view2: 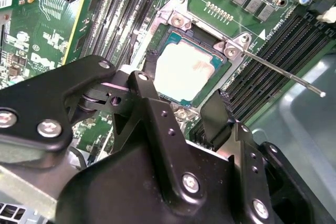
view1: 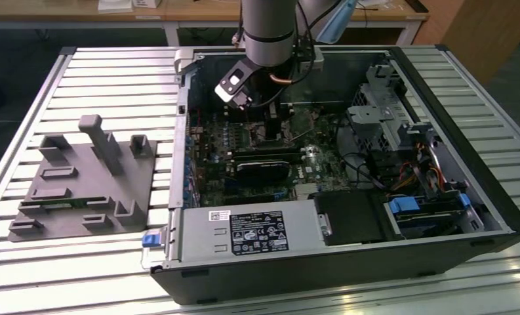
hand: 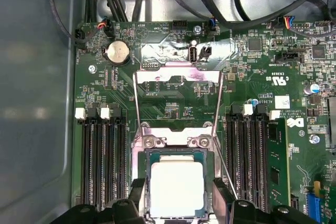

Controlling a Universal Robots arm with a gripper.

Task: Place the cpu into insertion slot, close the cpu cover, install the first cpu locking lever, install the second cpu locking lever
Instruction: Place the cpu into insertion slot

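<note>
The black two-finger gripper (hand: 178, 184) stands with its fingers apart, one on each side of the silver square cpu (hand: 176, 187). The cpu lies flat inside the square, silver-rimmed insertion slot (hand: 173, 140). The fingers do not touch the cpu's edges. This straddling stance suits setting the part squarely into the socket. The thin silver windowed cpu cover (hand: 176, 76) is swung up off the slot, which leaves the slot open from above; the cover is not yet closed. A thin steel locking lever (view2: 273, 69) juts free to one side, unlatched.

The first wrist view presents the raised cover. The second wrist view presents the lever's length and the finger linkage. The exterior view places the grey robot arm (view1: 269, 26) reaching down into the open black computer case (view1: 330, 275) on the slatted aluminium table (view1: 505, 282).
</note>
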